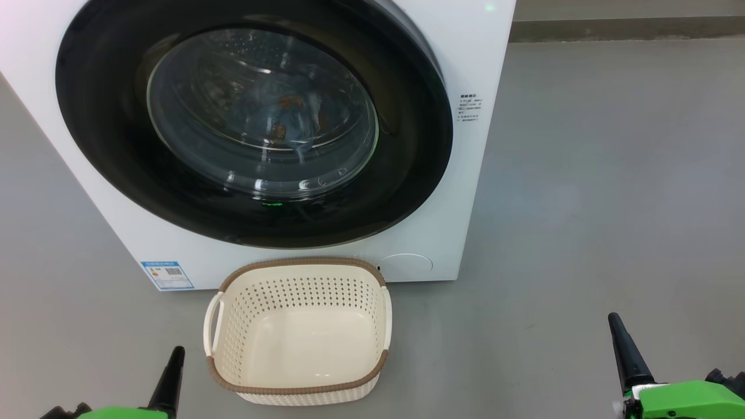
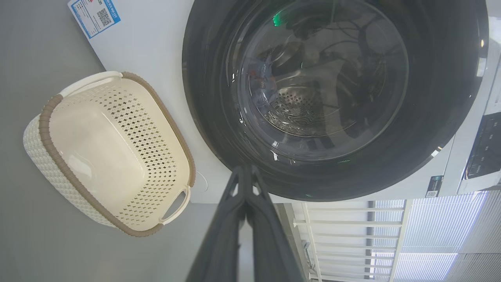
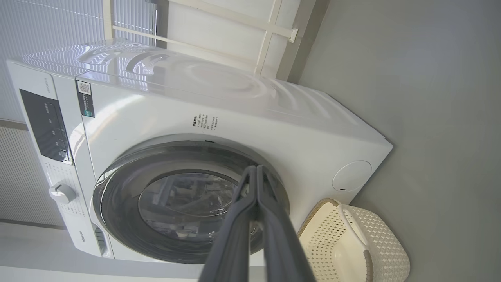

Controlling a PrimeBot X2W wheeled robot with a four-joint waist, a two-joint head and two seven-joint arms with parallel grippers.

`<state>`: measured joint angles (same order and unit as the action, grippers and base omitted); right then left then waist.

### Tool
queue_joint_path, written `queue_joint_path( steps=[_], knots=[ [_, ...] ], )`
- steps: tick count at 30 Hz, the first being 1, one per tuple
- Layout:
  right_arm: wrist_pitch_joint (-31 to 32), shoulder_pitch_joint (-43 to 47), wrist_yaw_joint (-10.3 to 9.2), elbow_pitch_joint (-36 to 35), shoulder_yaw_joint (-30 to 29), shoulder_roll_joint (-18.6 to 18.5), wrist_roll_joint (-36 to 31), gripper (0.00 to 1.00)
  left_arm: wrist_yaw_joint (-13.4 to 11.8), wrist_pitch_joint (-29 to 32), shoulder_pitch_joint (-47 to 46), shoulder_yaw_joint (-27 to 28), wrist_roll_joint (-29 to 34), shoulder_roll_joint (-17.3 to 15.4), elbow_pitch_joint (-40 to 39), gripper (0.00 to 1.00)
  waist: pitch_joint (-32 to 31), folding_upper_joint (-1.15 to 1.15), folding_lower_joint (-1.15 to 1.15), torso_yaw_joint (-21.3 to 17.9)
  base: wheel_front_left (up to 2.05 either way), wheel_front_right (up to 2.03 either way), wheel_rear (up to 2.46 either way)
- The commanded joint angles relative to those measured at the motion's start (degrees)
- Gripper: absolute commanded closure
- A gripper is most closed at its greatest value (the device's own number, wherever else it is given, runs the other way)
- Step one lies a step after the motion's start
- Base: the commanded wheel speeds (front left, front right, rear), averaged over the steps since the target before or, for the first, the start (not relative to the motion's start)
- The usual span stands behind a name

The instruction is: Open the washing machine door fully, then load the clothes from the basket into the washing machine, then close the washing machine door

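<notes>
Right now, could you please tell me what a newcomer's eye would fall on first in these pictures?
The washing machine door, a glossy black ring around bulging glass, dominates the upper head view, shut, with blue clothes dimly visible behind it. Directly below it, the cream basket stands empty on the grey floor.

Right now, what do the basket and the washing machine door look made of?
The basket looks like moulded plastic: cream, faintly glossy, rows of punched holes, brown woven-look rim. The washing machine door seems a glossy black ring, plastic or glass, around a clear glass bowl, judging by its sharp reflections.
</notes>
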<state>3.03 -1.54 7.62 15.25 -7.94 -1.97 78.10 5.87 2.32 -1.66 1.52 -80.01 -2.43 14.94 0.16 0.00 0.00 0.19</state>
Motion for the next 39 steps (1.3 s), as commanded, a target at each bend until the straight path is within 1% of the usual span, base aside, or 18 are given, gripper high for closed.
queue_joint_path(
  steps=[1, 20, 39],
  knots=[
    [0.48, -3.23, -0.08, -1.34, 1.22, -0.74, 1.83, 1.0, 0.52, 0.42, -2.73, 2.11, -1.52, -1.02, -1.04, 1.0, 0.0, 0.0, 0.0, -0.01, 0.0, 0.0, 0.0],
    [3.47, -4.64, -0.13, -1.23, 1.4, -0.91, 14.06, 1.0, 1.61, 3.48, -4.46, 4.15, -12.86, -1.07, -0.91, 1.0, 0.02, 0.0, 0.0, -0.19, 0.0, 0.0, 0.0],
    [3.47, -4.64, -0.13, -1.23, 1.41, -0.91, 14.06, 1.0, 1.61, 3.66, -4.47, 4.37, -12.68, -0.92, -0.9, 1.0, 0.02, 0.0, 0.0, -0.19, 0.0, 0.0, 0.0]
  ],
)
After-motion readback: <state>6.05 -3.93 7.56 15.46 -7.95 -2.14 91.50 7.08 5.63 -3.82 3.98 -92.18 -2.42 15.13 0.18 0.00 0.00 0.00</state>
